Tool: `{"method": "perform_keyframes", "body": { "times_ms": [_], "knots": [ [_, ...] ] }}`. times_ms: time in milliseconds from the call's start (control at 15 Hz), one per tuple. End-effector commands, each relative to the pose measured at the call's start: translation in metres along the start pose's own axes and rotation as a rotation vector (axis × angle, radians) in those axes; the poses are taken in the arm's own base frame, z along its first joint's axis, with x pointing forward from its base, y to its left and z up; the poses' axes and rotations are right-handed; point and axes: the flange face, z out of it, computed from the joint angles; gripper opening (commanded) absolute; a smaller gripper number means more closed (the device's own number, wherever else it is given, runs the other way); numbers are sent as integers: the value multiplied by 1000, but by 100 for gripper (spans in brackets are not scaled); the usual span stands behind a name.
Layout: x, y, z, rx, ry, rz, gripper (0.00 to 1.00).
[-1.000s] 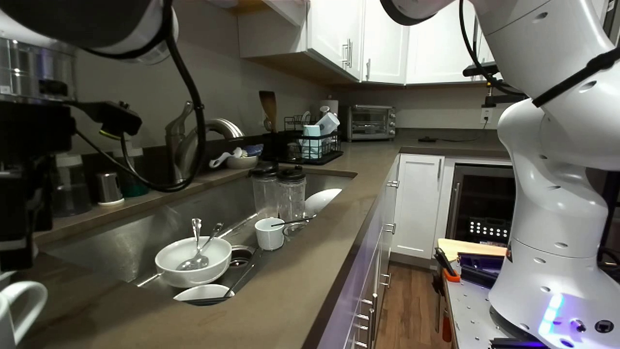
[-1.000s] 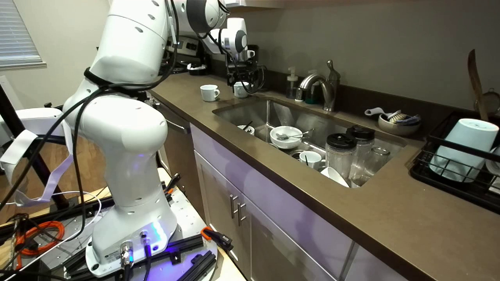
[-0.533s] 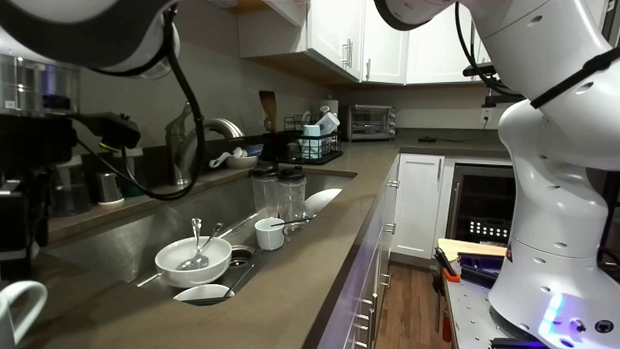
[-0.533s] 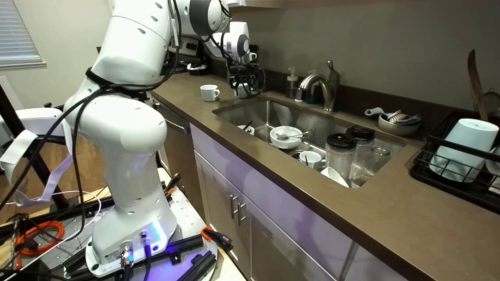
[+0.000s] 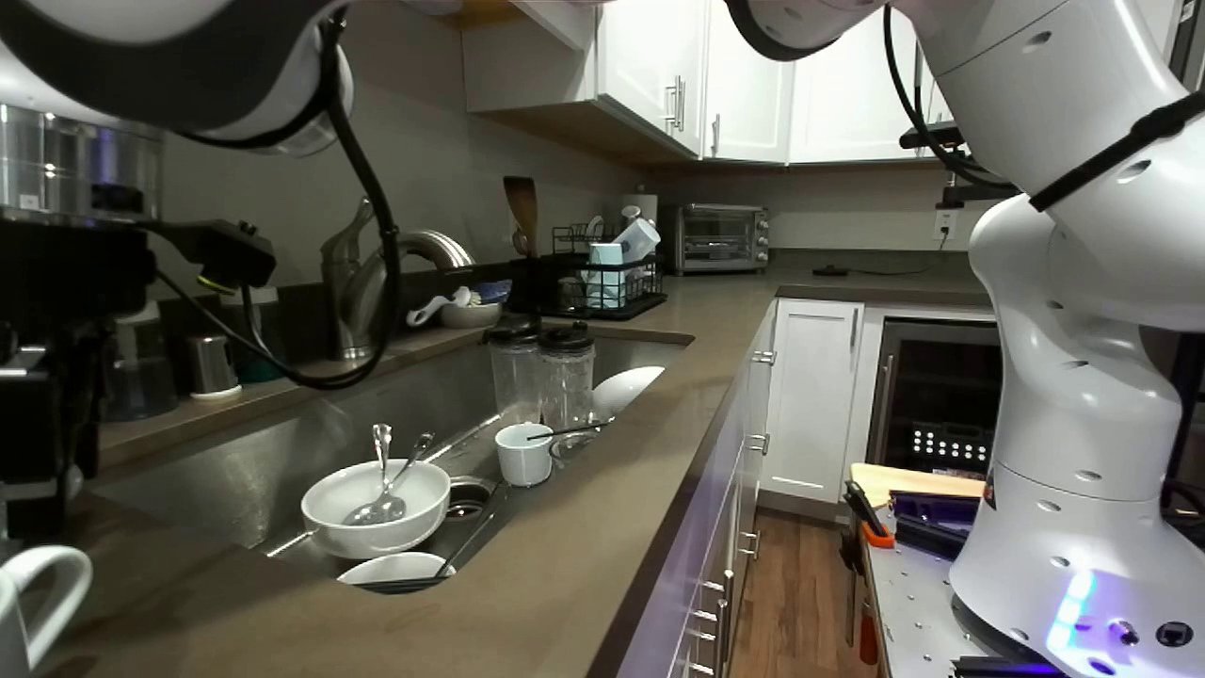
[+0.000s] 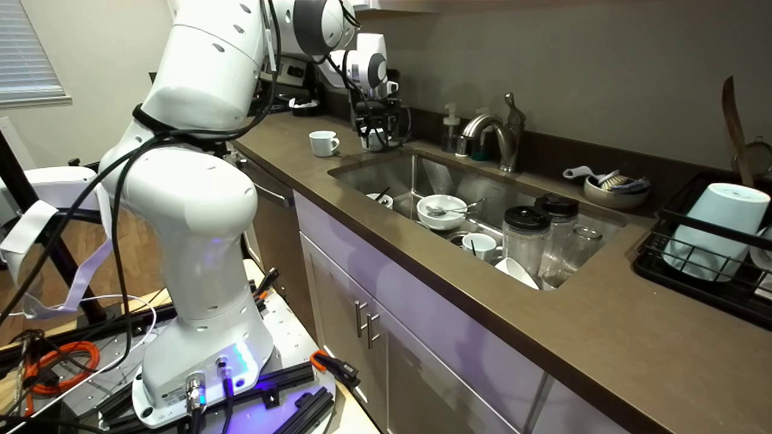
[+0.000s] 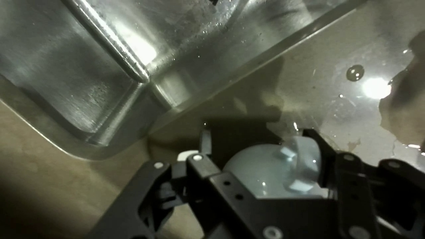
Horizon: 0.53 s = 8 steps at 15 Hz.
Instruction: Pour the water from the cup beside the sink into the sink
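A pale cup [image 7: 255, 171] with a handle stands on the counter beside the sink corner. In the wrist view it lies between the fingers of my gripper [image 7: 262, 147]. The right finger is close against the handle; whether it touches is unclear. A dark gap separates the left finger from the cup body. The gripper is open. In an exterior view the gripper [image 6: 375, 128] is low over the cup [image 6: 374, 142] and hides its upper part. The cup's inside and any water in it are hidden. The steel sink [image 7: 49, 73] shows in the wrist view and both exterior views.
Another white mug [image 6: 324, 144] stands on the counter near the cup. Spilled water [image 7: 338, 109] lies on the counter. The faucet [image 6: 503, 135] and soap bottle [image 6: 450, 128] stand behind the sink. The sink holds a white bowl [image 6: 442, 218], cups and jars [image 6: 526, 241].
My gripper has moved down around the cup, mostly in the first half second, and has shifted slightly toward the sink. The cup shows little or no movement.
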Motion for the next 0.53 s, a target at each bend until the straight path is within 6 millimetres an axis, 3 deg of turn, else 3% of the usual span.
{"method": "perform_keyframes", "body": {
  "times_ms": [0,133,200,333,467],
  "knots": [
    [3,5,-2,22,32,-11,97],
    [2,7,-2,24,29,-10,100],
    [2,8,-1,21,27,-5,74],
    [2,8,-1,24,29,-8,73],
    [3,8,0,25,29,-9,60]
  ]
}}
